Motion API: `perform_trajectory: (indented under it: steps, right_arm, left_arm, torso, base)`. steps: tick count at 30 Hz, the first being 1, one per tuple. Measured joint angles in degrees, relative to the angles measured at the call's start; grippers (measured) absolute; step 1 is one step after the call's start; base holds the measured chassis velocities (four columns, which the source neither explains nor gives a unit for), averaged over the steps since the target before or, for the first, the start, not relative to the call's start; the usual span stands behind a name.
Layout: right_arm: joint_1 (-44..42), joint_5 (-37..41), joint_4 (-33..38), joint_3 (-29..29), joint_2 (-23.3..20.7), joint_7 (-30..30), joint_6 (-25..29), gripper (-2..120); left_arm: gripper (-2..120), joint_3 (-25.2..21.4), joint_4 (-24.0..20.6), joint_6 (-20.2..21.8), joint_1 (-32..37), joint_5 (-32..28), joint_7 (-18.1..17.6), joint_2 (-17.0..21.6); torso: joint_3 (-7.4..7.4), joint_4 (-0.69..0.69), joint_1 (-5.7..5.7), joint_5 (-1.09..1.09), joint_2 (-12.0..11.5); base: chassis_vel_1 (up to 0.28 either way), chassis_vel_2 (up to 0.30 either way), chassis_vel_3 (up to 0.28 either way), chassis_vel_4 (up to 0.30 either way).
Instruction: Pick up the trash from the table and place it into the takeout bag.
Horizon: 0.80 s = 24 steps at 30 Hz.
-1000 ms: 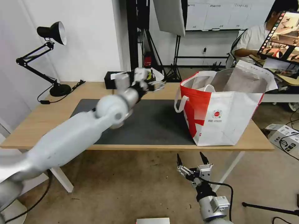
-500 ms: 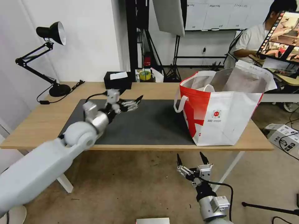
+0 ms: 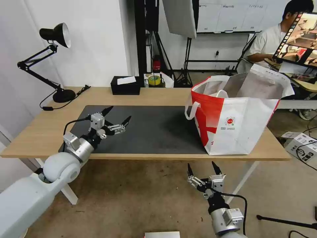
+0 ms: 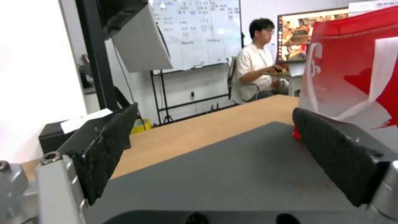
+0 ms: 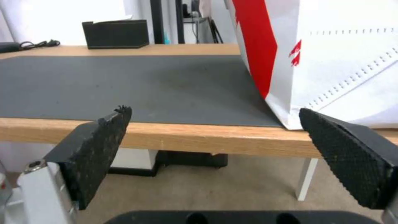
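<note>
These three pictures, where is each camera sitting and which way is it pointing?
Head view: from up on the robot, looking down at the table; both arms show, left gripper over the dark mat, right gripper below the table's front edge.
Left wrist view: just above the mat, facing the takeout bag; its own open fingers frame it.
Right wrist view: below the table edge, facing the bag; its open fingers frame it.
Shared: all three show the bag, mat and black tissue box.

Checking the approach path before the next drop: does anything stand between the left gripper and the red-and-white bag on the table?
Nothing visible does. The left gripper, fingers open, hangs over the dark grey mat; only bare mat lies between it and the red-and-white takeout bag.
</note>
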Motion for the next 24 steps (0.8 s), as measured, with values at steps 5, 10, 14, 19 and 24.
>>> perform_trajectory:
  steps: [5, 10, 14, 19, 24]
  right_arm:
    - [0.00, 0.00, 0.00, 0.00, 0.00, 0.00, 0.00, 100]
    - [0.00, 0.00, 0.00, 0.00, 0.00, 0.00, 0.00, 100]
    - [0.00, 0.00, 0.00, 0.00, 0.00, 0.01, 0.00, 100]
    - [0.00, 0.00, 0.00, 0.00, 0.00, 0.00, 0.00, 100]
    - [0.00, 0.00, 0.00, 0.00, 0.00, 0.00, 0.00, 100]
  left_arm:
    - [100, -5.63, -0.72, -2.20, 6.23, 2.37, -1.05, -1.60]
    - [100, -10.83, -1.04, -5.08, 11.25, 4.54, -2.19, -3.02]
    - [100, -16.36, -1.75, -6.65, 17.78, 7.13, -4.04, -5.81]
    - [100, -22.65, -1.27, -10.08, 24.92, 11.28, -5.75, -10.68]
    - [100, -27.43, -0.94, -12.16, 31.32, 13.24, -6.62, -15.97]
  torso:
    - [0.00, 0.02, 0.00, 0.00, 0.00]
    - [0.00, 0.01, 0.00, 0.01, 0.00]
    - [0.00, 0.01, 0.00, 0.00, 0.00]
    - [0.00, 0.01, 0.00, 0.01, 0.00]
    - [0.00, 0.02, 0.00, 0.00, 0.00]
  base:
    - [0.000, 0.000, 0.000, 0.000]
    - [0.000, 0.000, 0.000, 0.000]
    - [0.000, 0.000, 0.000, 0.000]
    - [0.000, 0.000, 0.000, 0.000]
    - [0.000, 0.000, 0.000, 0.000]
